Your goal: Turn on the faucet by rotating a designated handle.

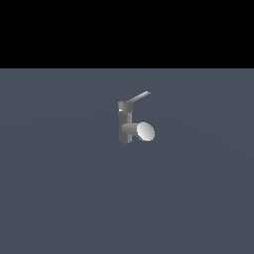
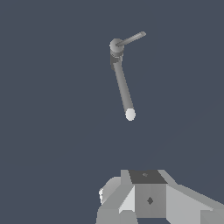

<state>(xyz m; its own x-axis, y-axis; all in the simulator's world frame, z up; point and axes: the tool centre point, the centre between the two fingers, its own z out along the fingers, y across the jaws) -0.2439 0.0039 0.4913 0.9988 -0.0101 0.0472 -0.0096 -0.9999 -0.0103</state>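
At the middle of a plain slate-blue surface (image 1: 59, 198), seen from the exterior view, stands the faucet (image 1: 125, 125): a small grey upright post with a short thick spout (image 1: 141, 131) whose pale round face points toward the exterior view's right and toward the camera. From the post's top cap the handle (image 1: 138, 97), a thin flat grey bar, runs out toward the exterior view's right and tilts slightly upward. No arm or gripper shows in this view, so nothing is near the faucet here.

In the wrist view, the camera looks down on the faucet from well apart. The handle (image 2: 131, 38) appears as a slim bar leaving the round cap, while a longer grey part ending in a pale tip (image 2: 130, 114) extends from the cap toward the gripper. The gripper (image 2: 146, 197) shows only as pale blocky housing at the frame's edge; its fingertips are out of sight, so whether the jaws are open or closed cannot be told. They hold nothing that can be seen.

The handle lies ahead of the jaws, beyond the pale tip, with its long axis slanting across the line of approach. The handle looks untouched, so the first step is probably to reach the bar's free end.
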